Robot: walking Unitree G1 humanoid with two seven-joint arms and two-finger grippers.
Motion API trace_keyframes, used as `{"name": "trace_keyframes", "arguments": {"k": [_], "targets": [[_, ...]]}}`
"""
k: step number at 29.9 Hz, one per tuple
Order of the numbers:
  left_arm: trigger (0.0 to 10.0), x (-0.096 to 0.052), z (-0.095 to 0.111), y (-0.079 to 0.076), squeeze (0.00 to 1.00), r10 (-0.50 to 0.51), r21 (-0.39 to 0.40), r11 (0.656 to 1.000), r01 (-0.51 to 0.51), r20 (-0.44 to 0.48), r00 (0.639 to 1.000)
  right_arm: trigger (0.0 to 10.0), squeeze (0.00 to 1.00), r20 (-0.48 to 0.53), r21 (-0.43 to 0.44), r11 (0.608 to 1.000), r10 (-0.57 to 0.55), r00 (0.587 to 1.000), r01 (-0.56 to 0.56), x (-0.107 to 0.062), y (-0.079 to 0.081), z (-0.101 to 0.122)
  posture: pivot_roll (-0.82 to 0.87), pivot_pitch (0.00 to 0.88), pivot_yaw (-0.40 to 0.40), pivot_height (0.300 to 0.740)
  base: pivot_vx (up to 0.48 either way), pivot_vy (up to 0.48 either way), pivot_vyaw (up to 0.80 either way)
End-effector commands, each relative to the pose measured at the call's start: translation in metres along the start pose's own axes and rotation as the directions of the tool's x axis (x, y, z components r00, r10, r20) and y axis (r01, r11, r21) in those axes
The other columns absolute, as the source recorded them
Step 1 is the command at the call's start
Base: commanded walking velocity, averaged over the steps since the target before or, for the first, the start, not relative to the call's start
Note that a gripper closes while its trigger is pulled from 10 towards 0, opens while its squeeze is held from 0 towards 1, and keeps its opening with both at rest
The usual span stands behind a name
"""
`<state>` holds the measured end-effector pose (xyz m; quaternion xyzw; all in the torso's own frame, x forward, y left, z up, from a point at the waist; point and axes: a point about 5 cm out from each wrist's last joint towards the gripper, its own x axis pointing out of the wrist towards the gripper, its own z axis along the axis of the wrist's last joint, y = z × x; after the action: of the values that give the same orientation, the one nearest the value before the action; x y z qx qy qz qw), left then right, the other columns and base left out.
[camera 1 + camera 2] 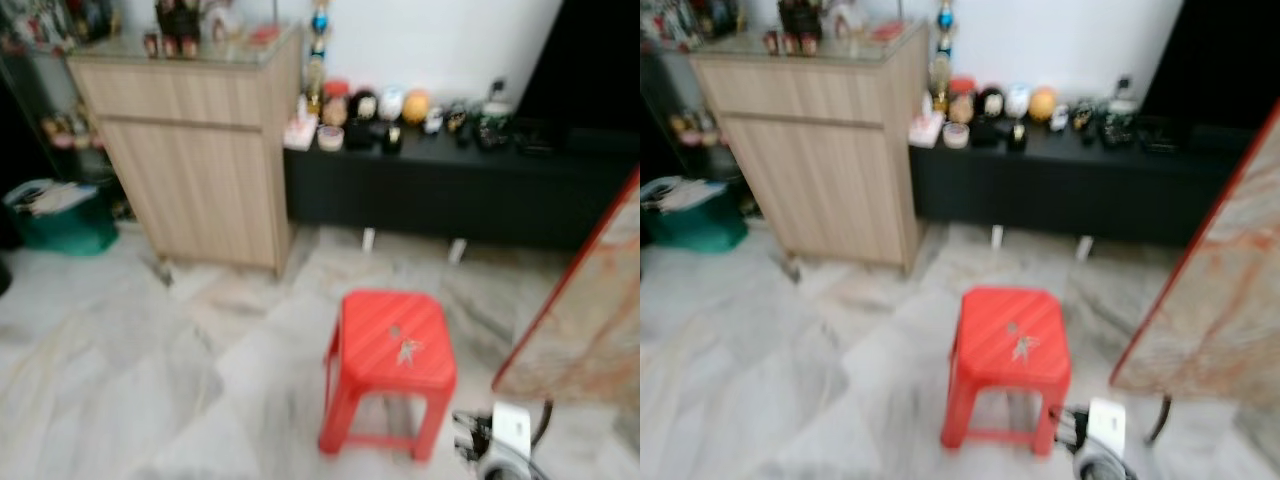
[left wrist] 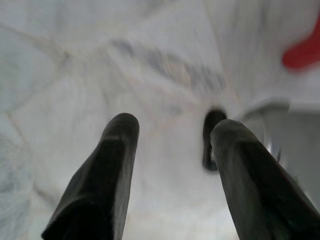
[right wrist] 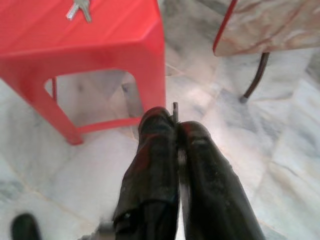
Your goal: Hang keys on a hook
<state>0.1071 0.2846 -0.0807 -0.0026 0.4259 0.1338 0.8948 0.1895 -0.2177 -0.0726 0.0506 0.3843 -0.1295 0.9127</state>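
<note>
The keys (image 1: 405,348) lie on the red stool (image 1: 392,340) (blurred, perhaps two). The left gripper (image 2: 170,145) is spread over the floor; the right gripper (image 3: 175,125) is pressed together, empty.

The keys (image 1: 405,348) are a small bunch of pale, silvery metal lying flat on the top of a red plastic stool (image 1: 372,340). They rest right of the seat's middle, toward its near edge, with the seat's small round hole just beyond them on the far side. In the right wrist view the keys (image 3: 79,8) show as two or three splayed blades on the red seat; finer detail is lost to blur.
</note>
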Motion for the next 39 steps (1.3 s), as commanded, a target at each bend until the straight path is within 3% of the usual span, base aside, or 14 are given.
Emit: {"name": "trace_keyframes", "arguments": {"k": [1, 12, 15, 18, 21, 22, 23, 25, 30, 33, 35, 37, 39], "targets": [[10.0, -0.003, -0.012, -0.004, 0.0, -0.007, -0.004, 1.0, 0.007, -0.04, 0.999, 10.0, 0.0, 0.037, 0.004, 1.0, 0.004, 0.999, -0.004, 0.003, 0.001, 0.012, 0.09, 0.0, -0.039, 0.722, -0.289, 0.0, 0.0], [10.0, 0.001, -0.006, -0.014, 0.0, -0.016, 0.001, 1.0, 0.016, -0.017, 1.0, 10.0, 0.0, 0.077, -0.011, 0.999, 0.033, 0.997, -0.032, 0.006, 0.007, 0.027, 0.1, 0.0, -0.045, 0.722, -0.185, 0.0, 0.0], [10.0, 0.004, 0.0, -0.024, 0.0, -0.024, 0.008, 1.0, 0.024, 0.013, 1.0, 10.0, 0.0, 0.107, -0.019, 0.998, 0.058, 0.993, -0.056, 0.008, 0.011, 0.037, 0.1, 0.0, -0.046, 0.722, 0.0, 0.0, 0.0], [10.0, 0.006, 0.007, -0.027, 0.0, -0.026, 0.018, 1.0, 0.025, 0.042, 0.999, 10.0, 0.0, 0.126, -0.084, 0.993, 0.091, 0.988, -0.081, 0.01, 0.015, 0.046, 0.11, 0.0, -0.049, 0.722, 0.0, 0.0, 0.0], [10.0, 0.009, 0.02, -0.027, 0.0, -0.027, 0.022, 0.999, 0.025, 0.093, 0.995, 10.0, 0.0, 0.119, -0.31, 0.945, 0.145, 0.982, -0.102, 0.012, 0.021, 0.056, 0.1, 0.0, -0.05, 0.722, 0.0, 0.0, 0.0], [10.0, 0.009, 0.02, -0.027, 0.0, -0.027, 0.022, 0.999, 0.025, 0.093, 0.995, 10.0, 0.0, 0.119, -0.31, 0.945, 0.145, 0.982, -0.102, 0.012, 0.021, 0.056, 0.1, 0.0, -0.05, 0.722, 0.0, 0.0, 0.0], [10.0, 0.01, 0.026, -0.026, 0.0, -0.028, 0.022, 0.999, 0.026, 0.117, 0.993, 10.0, 0.0, 0.116, -0.393, 0.913, 0.164, 0.98, -0.107, 0.013, 0.021, 0.064, 0.1, 0.0, -0.05, 0.722, 0.0, 0.0, 0.0], [10.0, 0.012, 0.034, -0.026, 0.0, -0.032, 0.032, 0.999, 0.027, 0.144, 0.989, 10.0, 0.0, 0.12, -0.466, 0.879, 0.178, 0.977, -0.103, 0.014, 0.021, 0.072, 0.1, 0.0, -0.049, 0.722, 0.0, 0.0, 0.0], [10.0, 0.016, 0.059, -0.03, 0.0, -0.064, 0.069, 0.996, 0.048, 0.242, 0.968, 10.0, 0.0, 0.189, -0.472, 0.878, 0.188, 0.964, -0.078, 0.015, 0.022, 0.101, 0.09, 0.0, -0.052, 0.722, 0.0, 0.0, 0.0], [10.0, 0.017, 0.064, -0.03, 0.0, -0.068, 0.072, 0.996, 0.05, 0.263, 0.962, 10.0, 0.0, 0.201, -0.475, 0.877, 0.193, 0.96, -0.077, 0.015, 0.023, 0.106, 0.09, 0.0, -0.053, 0.722, 0.0, 0.0, 0.0], [10.0, 0.015, 0.101, -0.033, 0.0, -0.106, 0.112, 0.992, 0.063, 0.442, 0.891, 10.0, 0.0, 0.268, -0.5, 0.863, 0.233, 0.935, -0.072, 0.014, 0.031, 0.133, 0.09, 0.0, -0.058, 0.722, 0.0, 0.0, 0.0], [10.0, 0.014, 0.107, -0.034, 0.0, -0.113, 0.12, 0.991, 0.064, 0.467, 0.877, 10.0, 0.0, 0.274, -0.506, 0.86, 0.236, 0.932, -0.069, 0.014, 0.032, 0.136, 0.09, 0.0, -0.061, 0.722, 0.0, 0.0, 0.0], [10.0, 0.01, 0.128, -0.04, 0.0, -0.144, 0.14, 0.987, 0.078, 0.558, 0.817, 10.0, 0.0, 0.297, -0.512, 0.855, 0.263, 0.918, -0.079, 0.012, 0.037, 0.146, 0.09, 0.0, -0.066, 0.722, 0.0, 0.0, 0.0]]}}
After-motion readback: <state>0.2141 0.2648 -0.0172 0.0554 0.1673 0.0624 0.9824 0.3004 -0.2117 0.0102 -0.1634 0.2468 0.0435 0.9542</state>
